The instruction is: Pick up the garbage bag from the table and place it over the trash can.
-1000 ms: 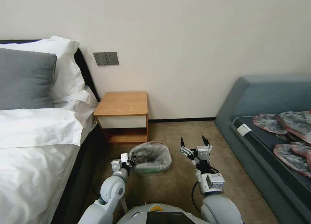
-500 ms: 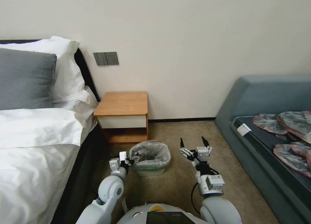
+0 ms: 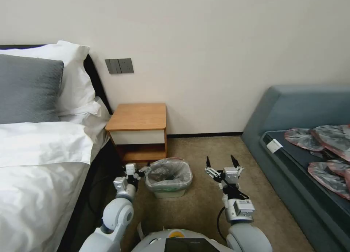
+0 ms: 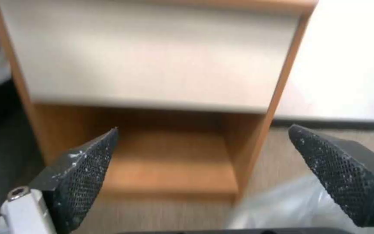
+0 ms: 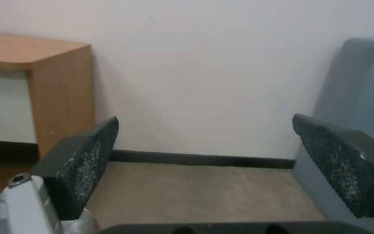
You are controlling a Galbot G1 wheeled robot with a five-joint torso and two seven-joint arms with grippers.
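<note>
Both grippers are wide open, holding nothing. Left gripper (image 3: 143, 169) is well above the carpet, and the bag (image 3: 168, 173) is just to its right, already stretched over the bin (image 3: 169, 193) with its pinkish rim around the top. In the left wrist view the fingers (image 4: 81, 177) frame the table (image 4: 152, 61) straight ahead, with a bit of bag plastic by the right finger. Right gripper (image 3: 221, 162) hangs well to the bin's right, facing the wall, table off to its left
</note>
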